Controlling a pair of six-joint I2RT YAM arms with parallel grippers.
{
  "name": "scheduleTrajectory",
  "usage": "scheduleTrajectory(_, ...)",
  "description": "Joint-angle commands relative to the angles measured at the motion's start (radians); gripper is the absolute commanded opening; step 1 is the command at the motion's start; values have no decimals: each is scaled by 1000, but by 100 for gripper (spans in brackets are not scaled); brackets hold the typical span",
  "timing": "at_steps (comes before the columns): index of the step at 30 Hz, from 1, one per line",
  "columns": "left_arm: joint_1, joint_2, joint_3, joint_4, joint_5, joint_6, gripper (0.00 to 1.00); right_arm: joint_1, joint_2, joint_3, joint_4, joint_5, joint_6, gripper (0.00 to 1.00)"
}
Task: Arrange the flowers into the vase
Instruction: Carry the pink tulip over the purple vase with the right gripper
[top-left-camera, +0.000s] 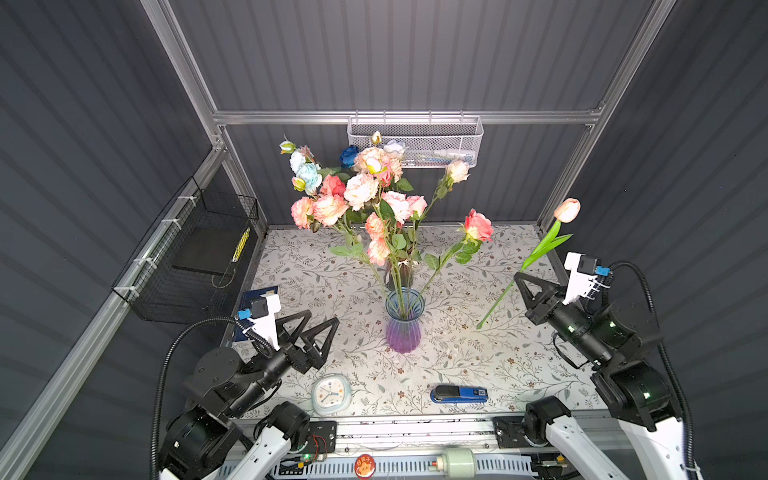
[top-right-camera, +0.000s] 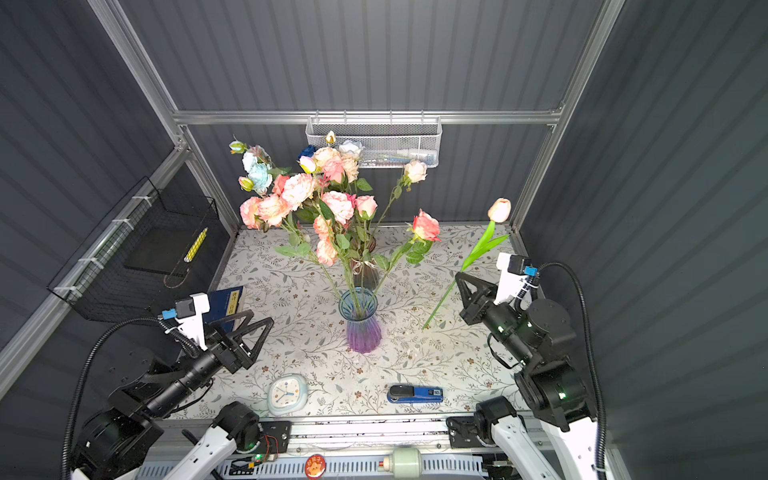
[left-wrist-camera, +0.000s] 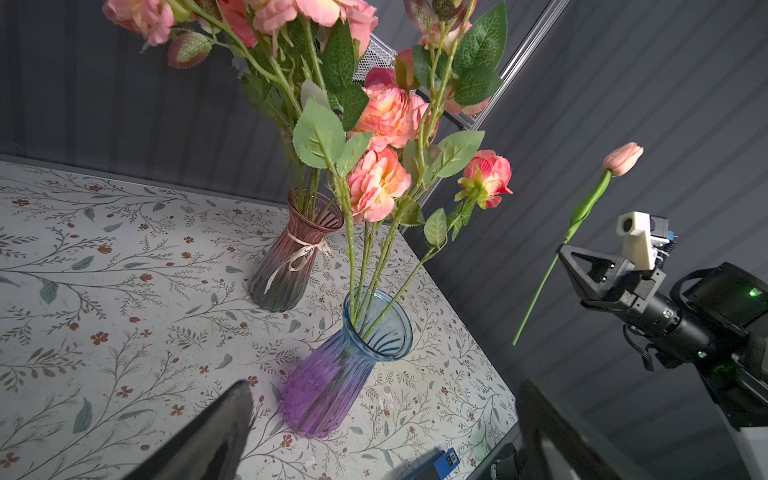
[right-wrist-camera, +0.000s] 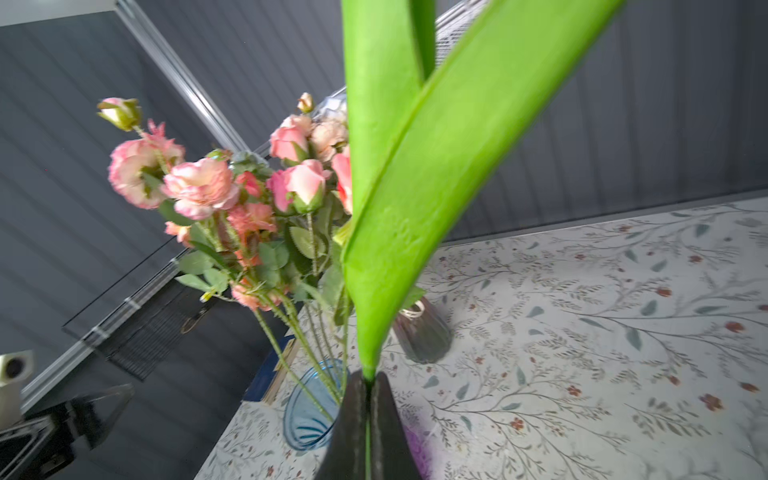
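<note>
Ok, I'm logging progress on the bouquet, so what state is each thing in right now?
blue-purple vase: upright, several flowers standing in it.
pink-grey vase: upright behind it, holding a fuller bunch.
tulip: in the air, tilted, stem pinched by the right hand.
right hand: shut on the tulip.
left hand: open, empty.
clock: lying face up.
stapler: closed, lying flat.

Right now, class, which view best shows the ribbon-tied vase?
Left wrist view: the ribbon-tied vase stands clear, bow visible. In both top views stems partly screen it; the right wrist view shows only its blurred body.
</note>
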Motion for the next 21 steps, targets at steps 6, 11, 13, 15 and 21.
scheduleTrajectory(6, -4, 7, -1, -9, 13, 14, 100, 363, 103, 99, 113, 97, -70, 0)
scheduleTrajectory(11, -3, 7, -8, -8, 7, 7, 100, 594, 208, 104, 269, 276, -175, 0)
scheduleTrajectory(13, -3, 9, -9, -8, 7, 2, 100, 684, 251, 91, 361, 391, -247, 0)
scheduleTrajectory(15, -3, 11, -9, -11, 6, 2, 100, 776, 305, 80, 471, 522, -357, 0)
scheduleTrajectory(21, -4, 5, -10, -15, 0, 0, 100, 853, 477, 29, 783, 781, -619, 0)
